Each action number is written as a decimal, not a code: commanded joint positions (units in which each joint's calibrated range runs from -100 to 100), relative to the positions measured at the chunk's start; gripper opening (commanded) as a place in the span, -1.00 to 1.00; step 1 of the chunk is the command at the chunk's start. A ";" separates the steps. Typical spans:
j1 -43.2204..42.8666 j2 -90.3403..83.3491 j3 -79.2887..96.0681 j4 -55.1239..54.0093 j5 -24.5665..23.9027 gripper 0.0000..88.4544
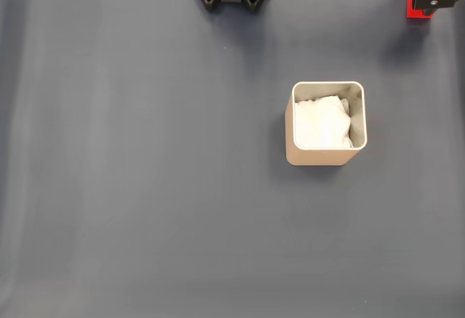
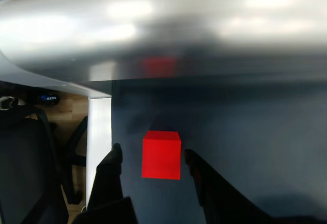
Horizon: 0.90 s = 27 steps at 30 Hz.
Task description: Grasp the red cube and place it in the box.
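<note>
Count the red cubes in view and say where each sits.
1. The red cube sits between the open gripper fingers; in the fixed view it peeks out at the top right corner.

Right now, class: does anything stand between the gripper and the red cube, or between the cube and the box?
Nothing visible does. In the wrist view the red cube sits between the open gripper fingers. In the fixed view bare mat lies between the cube and the box.

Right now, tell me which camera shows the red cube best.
The wrist view: the red cube sits whole and unobstructed on the dark mat, framed between the open end effector fingers, with gaps on both sides. In the fixed view, only a red sliver peeks out beneath the arm at the top right edge.
</note>
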 commanded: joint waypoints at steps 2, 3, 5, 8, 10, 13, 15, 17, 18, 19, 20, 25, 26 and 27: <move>-0.19 -0.75 -1.16 0.33 -0.24 -0.36; -0.19 -0.75 -1.16 0.33 -0.24 -0.37; -0.12 -0.75 -1.16 0.33 -0.24 -0.38; -0.04 -0.75 -1.16 0.33 -0.34 -0.43; -0.04 -0.75 -1.16 0.33 -0.34 -0.45; 0.03 -0.75 -1.16 0.33 -0.39 -0.47; 0.03 -0.75 -1.16 0.33 -0.39 -0.48; 0.03 -0.75 -1.16 0.33 -0.39 -0.49; 0.10 -0.75 -1.16 0.33 -0.34 -0.50; 0.10 -0.75 -1.16 0.33 -0.34 -0.50; 0.10 -0.75 -1.25 0.33 -0.34 -0.51; 0.31 -0.75 -1.25 0.33 -0.34 -0.54; 0.31 -0.75 -1.25 0.33 -0.34 -0.54; 0.31 -0.75 -1.25 0.33 -0.29 -0.55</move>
